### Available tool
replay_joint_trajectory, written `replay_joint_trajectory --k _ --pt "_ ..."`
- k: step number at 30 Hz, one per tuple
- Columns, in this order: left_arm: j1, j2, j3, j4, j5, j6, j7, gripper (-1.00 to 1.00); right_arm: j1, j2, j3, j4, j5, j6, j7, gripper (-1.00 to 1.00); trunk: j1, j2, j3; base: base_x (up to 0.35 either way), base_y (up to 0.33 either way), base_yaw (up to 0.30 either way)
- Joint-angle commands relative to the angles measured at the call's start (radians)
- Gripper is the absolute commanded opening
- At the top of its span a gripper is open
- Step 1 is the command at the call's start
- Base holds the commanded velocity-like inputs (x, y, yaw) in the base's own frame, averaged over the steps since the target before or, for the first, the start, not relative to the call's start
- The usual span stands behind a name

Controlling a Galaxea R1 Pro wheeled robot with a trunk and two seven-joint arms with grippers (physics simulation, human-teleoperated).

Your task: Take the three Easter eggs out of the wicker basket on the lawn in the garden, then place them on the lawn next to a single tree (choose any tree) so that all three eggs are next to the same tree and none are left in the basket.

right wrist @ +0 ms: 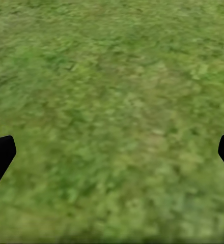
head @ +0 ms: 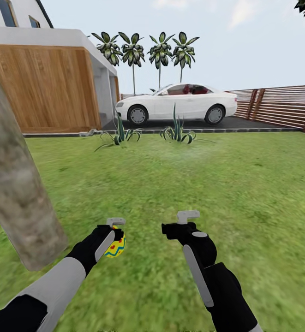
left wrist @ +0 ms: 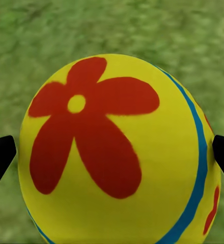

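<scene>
left claw [head: 115, 240] grips egg [head: 116, 247] | tree [head: 18, 198] beside | lawn [head: 194, 180]

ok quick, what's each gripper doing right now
Left gripper: shut on an Easter egg, held above the lawn beside the tree.
Right gripper: open, fingers spread, nothing between them.

Lighting: bright, even daylight under a pale hazy sky; no sun disc, no glare. Shadows: faint, a soft darkening under the white car [head: 176, 107] only; the lawn [head: 180, 184] carries almost none. Sharpness: head view crisp at mid-distance, grass smeared toward the lower edge. Wrist views: grass soft and blurred; the Easter egg [left wrist: 117, 152] looms large, evenly lit, edges slightly soft.
</scene>
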State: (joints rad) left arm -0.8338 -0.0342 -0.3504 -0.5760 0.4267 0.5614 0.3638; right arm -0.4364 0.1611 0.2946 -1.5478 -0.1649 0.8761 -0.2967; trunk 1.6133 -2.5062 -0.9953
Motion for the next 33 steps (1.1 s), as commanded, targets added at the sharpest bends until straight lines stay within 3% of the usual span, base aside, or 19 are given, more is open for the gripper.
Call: replay_joint_trajectory --k 1,33 --pt "-0.001 0.001 -0.005 0.000 0.010 0.002 0.007 -1.00 -0.001 0.000 0.001 -0.001 -0.010 0.003 -0.010 1.00 0.000 -0.001 -0.005 0.000 0.000 0.000" --pt "0.002 0.010 -0.018 -0.007 0.012 -0.081 0.043 -1.00 -0.001 0.000 0.002 0.008 -0.010 0.003 -0.007 1.00 0.015 -0.008 -0.129 0.000 0.000 0.000"
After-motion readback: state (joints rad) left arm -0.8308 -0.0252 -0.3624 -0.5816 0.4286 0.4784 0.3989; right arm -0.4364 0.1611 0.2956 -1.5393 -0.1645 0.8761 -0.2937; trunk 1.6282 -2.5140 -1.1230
